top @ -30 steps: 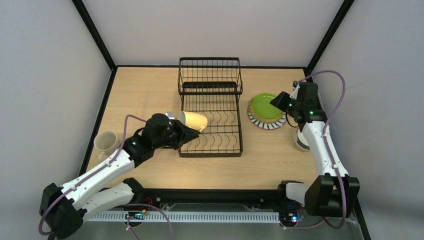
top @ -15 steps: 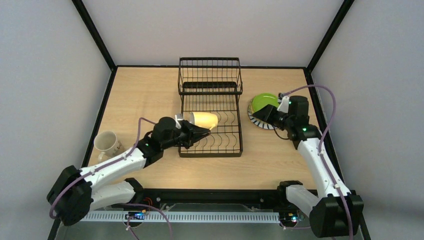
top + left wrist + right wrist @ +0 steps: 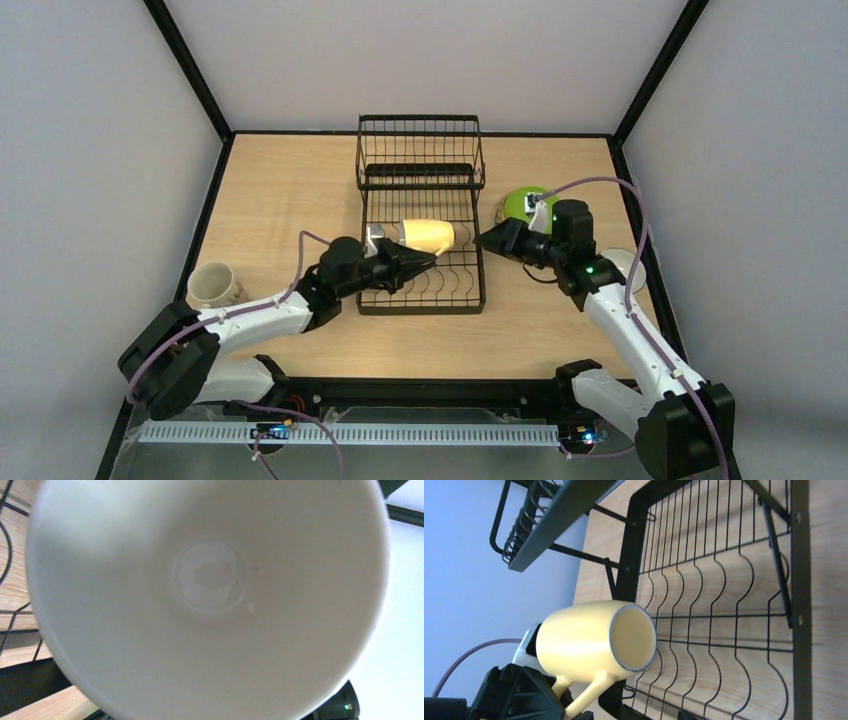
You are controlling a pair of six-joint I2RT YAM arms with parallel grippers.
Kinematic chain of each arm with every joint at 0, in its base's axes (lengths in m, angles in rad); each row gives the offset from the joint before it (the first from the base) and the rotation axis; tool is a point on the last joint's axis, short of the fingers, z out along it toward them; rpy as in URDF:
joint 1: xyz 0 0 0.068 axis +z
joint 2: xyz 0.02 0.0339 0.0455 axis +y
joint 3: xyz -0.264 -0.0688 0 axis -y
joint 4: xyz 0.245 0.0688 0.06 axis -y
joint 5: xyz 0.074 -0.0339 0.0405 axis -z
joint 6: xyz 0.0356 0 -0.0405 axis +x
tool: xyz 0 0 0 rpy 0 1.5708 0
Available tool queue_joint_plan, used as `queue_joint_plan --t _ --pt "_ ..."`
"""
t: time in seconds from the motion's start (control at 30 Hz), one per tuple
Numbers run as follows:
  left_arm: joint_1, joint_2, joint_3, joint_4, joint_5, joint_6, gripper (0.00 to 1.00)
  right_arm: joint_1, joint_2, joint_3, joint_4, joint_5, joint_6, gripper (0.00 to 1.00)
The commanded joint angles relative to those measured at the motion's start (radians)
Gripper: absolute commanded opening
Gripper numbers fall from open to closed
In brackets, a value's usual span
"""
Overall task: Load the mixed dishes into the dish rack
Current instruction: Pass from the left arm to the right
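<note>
A pale yellow mug (image 3: 428, 236) hangs on its side over the plate dividers of the black wire dish rack (image 3: 420, 308). My left gripper (image 3: 412, 262) is shut on its handle. In the left wrist view the mug's pale inside (image 3: 210, 575) fills the frame and hides the fingers. In the right wrist view the mug (image 3: 584, 640) points its base at the camera above the rack's wires (image 3: 724, 580), its handle (image 3: 586, 692) running down into the left gripper. My right gripper (image 3: 488, 240) stands open just right of the mug, holding nothing.
A cream mug (image 3: 212, 286) stands on the table at the far left. A lime green plate (image 3: 520, 203) lies right of the rack, partly behind my right arm. A white mug (image 3: 628, 266) shows past that arm. The rack's raised basket (image 3: 420, 150) is at the back.
My left arm has carried the yellow mug to the right, over the rack. My right arm has swung left from the plates to the rack's right edge, facing the mug.
</note>
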Motion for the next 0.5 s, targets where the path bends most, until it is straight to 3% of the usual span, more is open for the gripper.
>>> queue_joint_plan --t 0.0,0.47 --pt "-0.008 0.01 -0.032 0.238 0.002 -0.009 0.02 0.031 -0.018 -0.057 0.083 -0.051 0.103 0.95" --pt "-0.057 0.126 -0.061 0.459 -0.006 -0.033 0.02 0.129 0.005 -0.074 0.163 -0.078 0.205 0.95"
